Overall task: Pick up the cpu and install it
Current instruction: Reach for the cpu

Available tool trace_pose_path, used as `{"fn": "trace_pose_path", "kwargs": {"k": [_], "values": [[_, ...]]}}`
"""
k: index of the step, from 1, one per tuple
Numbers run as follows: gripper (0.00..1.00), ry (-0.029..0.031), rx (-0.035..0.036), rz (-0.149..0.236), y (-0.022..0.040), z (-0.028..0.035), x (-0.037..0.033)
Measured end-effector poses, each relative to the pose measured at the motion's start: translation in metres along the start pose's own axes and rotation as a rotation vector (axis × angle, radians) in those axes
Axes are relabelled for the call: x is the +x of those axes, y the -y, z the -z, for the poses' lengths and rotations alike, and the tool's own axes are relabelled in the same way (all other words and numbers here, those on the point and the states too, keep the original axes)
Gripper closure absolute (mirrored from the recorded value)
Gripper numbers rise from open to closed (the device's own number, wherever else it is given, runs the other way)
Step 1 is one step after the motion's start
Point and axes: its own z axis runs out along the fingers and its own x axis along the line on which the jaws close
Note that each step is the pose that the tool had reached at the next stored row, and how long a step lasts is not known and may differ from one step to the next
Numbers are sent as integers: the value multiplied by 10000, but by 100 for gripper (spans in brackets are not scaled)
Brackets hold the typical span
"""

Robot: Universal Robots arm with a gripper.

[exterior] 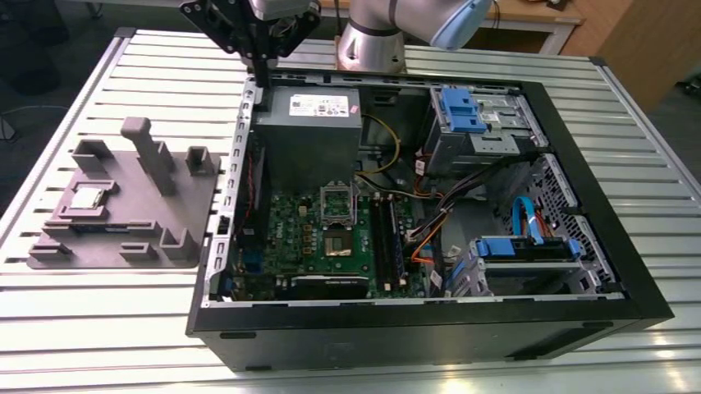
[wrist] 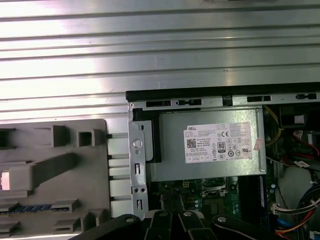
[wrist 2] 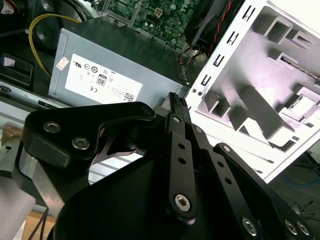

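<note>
Black sheet-metal computer case (exterior: 438,328) lies open on its side on the ribbed aluminium table (exterior: 110,345), its near wall closest in the exterior view. Inside it sits the green motherboard (exterior: 378,246), with the dark square metal-framed socket (exterior: 337,240) near its middle, uncovered and with no chip seated in it that I can make out.

Beside the case, towards the exterior view's left, rests the grey plastic fixture tray (exterior: 192,205) with its upright blocks. The cpu (exterior: 88,198), a small flat silvery square chip, lies in a shallow nest on the tray's far-left part, untouched and well apart from the tool.

Further back, the grey metal power-supply box (exterior: 310,131) fills the case's far corner. Above the case's rear wall next to that box hangs the black two-finger gripper (exterior: 263,75). In the second wrist view its fingers (wrist 2: 174,102) run together to a single tip, so I judge it clenched with nothing between them. Behind it stands the silver arm (exterior: 378,33).

The work seems to stand at the approach, with the pick-up not yet made. Doing it well calls for spreading the jaws before any descent, centring squarely over the chip, and closing on its pale edges rather than its top. A tilted or off-centre hold would likely spoil the seating in the socket.
</note>
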Motion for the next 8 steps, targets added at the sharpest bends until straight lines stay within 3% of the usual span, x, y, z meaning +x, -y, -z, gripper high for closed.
{"fn": "trace_pose_path", "kwargs": {"k": [8], "values": [[90, 0, -1, 0, 2, 0, 20]]}}
